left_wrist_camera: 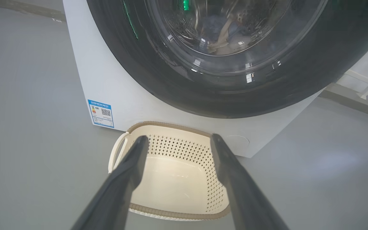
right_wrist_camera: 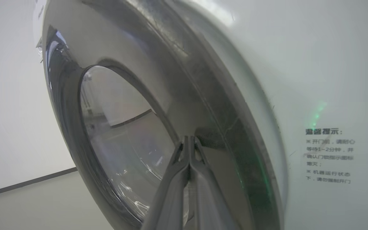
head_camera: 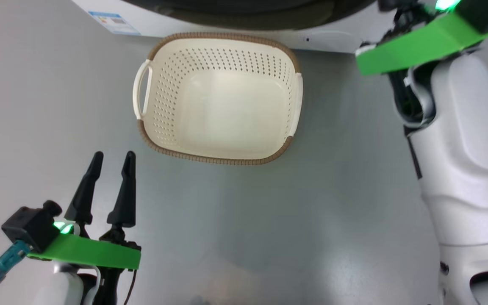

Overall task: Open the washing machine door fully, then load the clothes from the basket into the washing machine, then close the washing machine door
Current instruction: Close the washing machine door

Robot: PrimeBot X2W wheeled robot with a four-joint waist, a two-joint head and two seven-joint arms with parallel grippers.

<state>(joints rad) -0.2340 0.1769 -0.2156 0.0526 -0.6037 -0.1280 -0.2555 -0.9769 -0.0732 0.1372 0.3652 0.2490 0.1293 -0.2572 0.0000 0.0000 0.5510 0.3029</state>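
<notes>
The basket [head_camera: 218, 97] stands on the floor before the washing machine [head_camera: 159, 21], with nothing in it. In the left wrist view the basket [left_wrist_camera: 171, 185] sits under the washing machine door [left_wrist_camera: 171, 83], which lies against the white front [left_wrist_camera: 107, 80]. Bluish and cream clothes [left_wrist_camera: 225, 32] show through its glass, inside the drum. My left gripper [head_camera: 114, 154] hovers open at the lower left, short of the basket; its fingers [left_wrist_camera: 129, 172] hold nothing. My right gripper [right_wrist_camera: 188, 138] is shut on nothing, its tips against the glossy black door [right_wrist_camera: 158, 80] near its rim.
Grey floor [head_camera: 269, 220] surrounds the basket. My right arm [head_camera: 460, 140] with its green bracket [head_camera: 417, 44] rises along the right side. A blue label [left_wrist_camera: 101, 113] and a round flap [left_wrist_camera: 236, 142] sit low on the machine; a text sticker [right_wrist_camera: 329, 156] is on its front.
</notes>
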